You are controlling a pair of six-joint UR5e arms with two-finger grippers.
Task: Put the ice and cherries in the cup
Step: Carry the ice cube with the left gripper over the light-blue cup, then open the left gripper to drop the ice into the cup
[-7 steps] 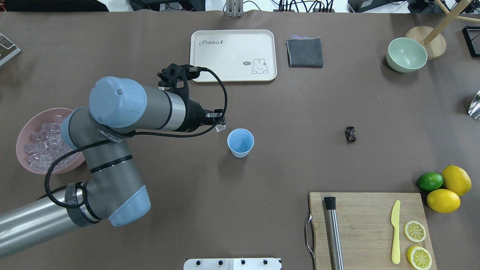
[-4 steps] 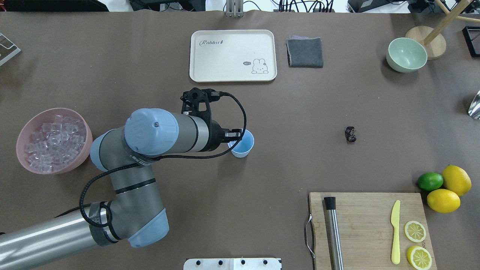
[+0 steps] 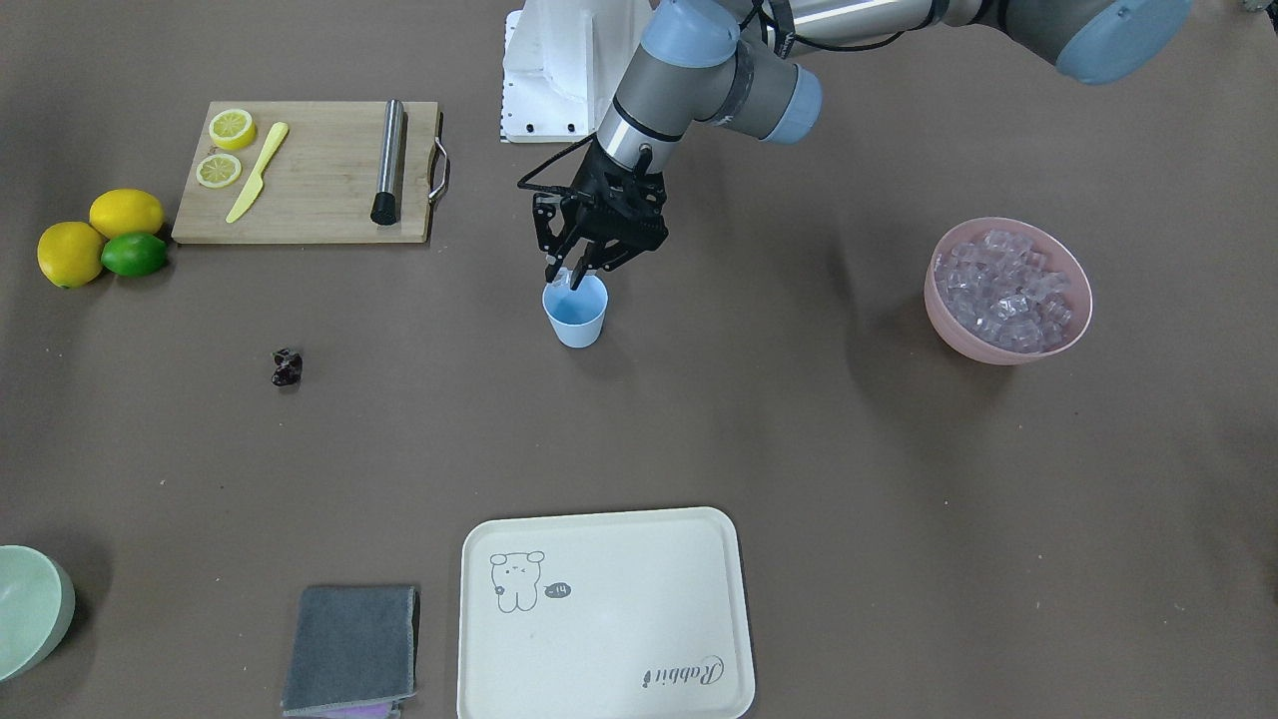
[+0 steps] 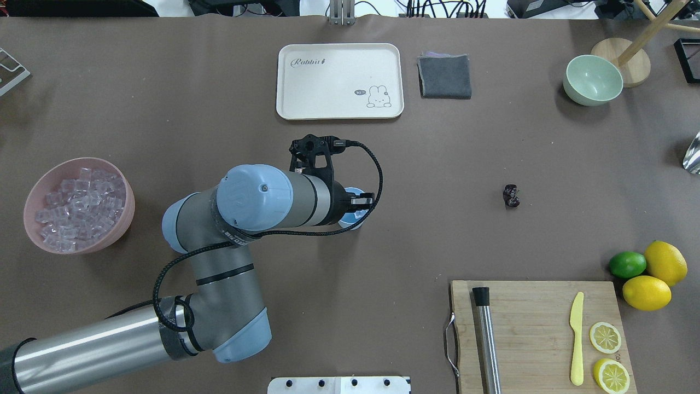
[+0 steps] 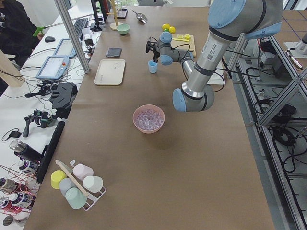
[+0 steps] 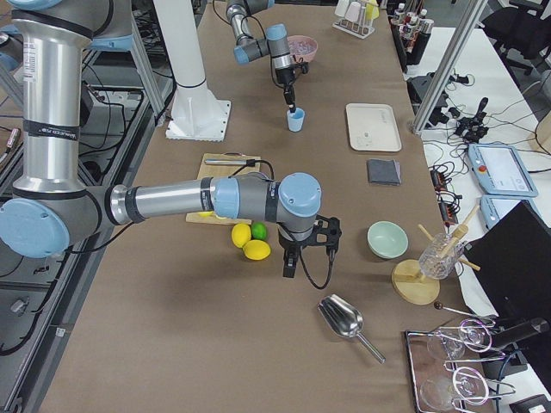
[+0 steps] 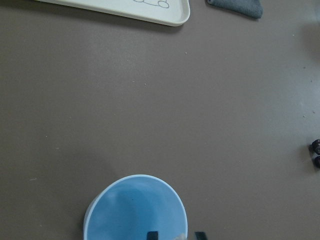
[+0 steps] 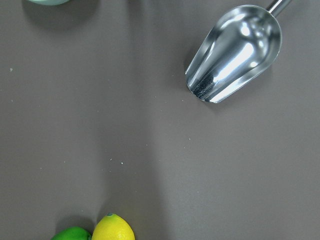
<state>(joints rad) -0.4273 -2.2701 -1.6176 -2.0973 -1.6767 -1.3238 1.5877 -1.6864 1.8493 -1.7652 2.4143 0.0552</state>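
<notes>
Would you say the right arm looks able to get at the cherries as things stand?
Probably yes. The cherries lie alone on bare table, and the right gripper hangs free just past the lime and lemons. The left gripper, holding an ice cube over the cup, is well clear.

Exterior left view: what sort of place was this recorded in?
Probably a robotics lab staged as a drink-making bench: an aluminium frame stands around the table, touchscreen pendants lie beside it, and the props include ice in a pink bowl and a cup.

left gripper (image 3: pixel 569 282) over cup (image 3: pixel 577 322), bare table (image 3: pixel 799 429) around
</notes>
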